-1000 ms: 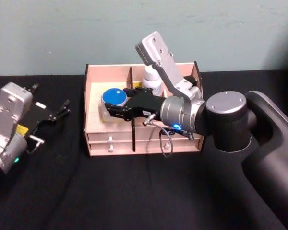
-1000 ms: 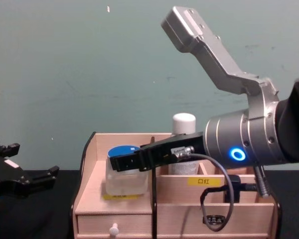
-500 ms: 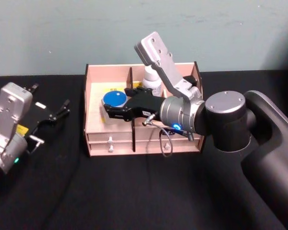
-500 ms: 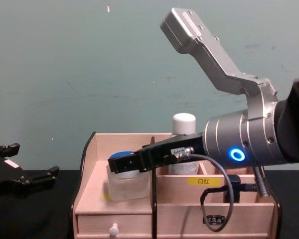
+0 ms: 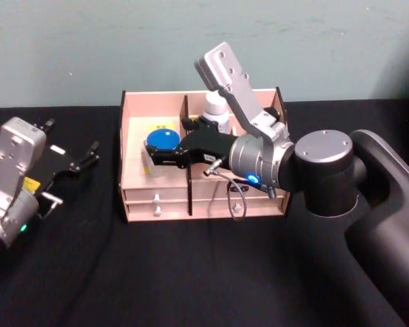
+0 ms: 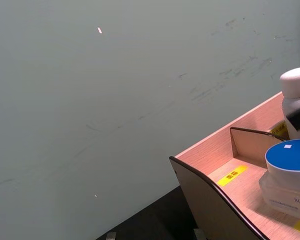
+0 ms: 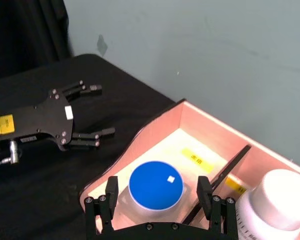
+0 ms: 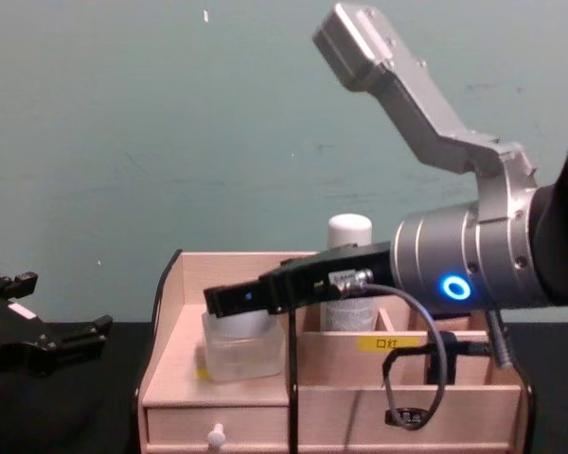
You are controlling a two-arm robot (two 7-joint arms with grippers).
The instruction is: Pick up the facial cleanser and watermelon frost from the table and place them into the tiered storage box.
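Observation:
The watermelon frost (image 5: 162, 141), a clear jar with a blue lid (image 7: 155, 185), stands in the left compartment of the tiered storage box (image 5: 133, 197). My right gripper (image 7: 157, 189) is open around the jar's top, its fingers (image 7: 111, 192) on either side with a small gap to the lid. In the chest view one black finger (image 8: 237, 300) crosses in front of the lid, above the jar body (image 8: 241, 350). The facial cleanser (image 5: 215, 109), a white bottle, stands upright in the back compartment to the right of the jar. My left gripper (image 5: 73, 135) rests open, left of the box.
A dark upright divider (image 8: 291, 397) separates the jar's compartment from those on the right. A small white-knobbed drawer (image 8: 215, 436) faces me at the box's front. A grey cable (image 5: 235, 204) loops from my right wrist over the box front. Black tabletop surrounds the box.
The jar came down from a lifted position onto the compartment floor. My right arm has since lifted slightly while the jar stays put. The left arm has not moved.

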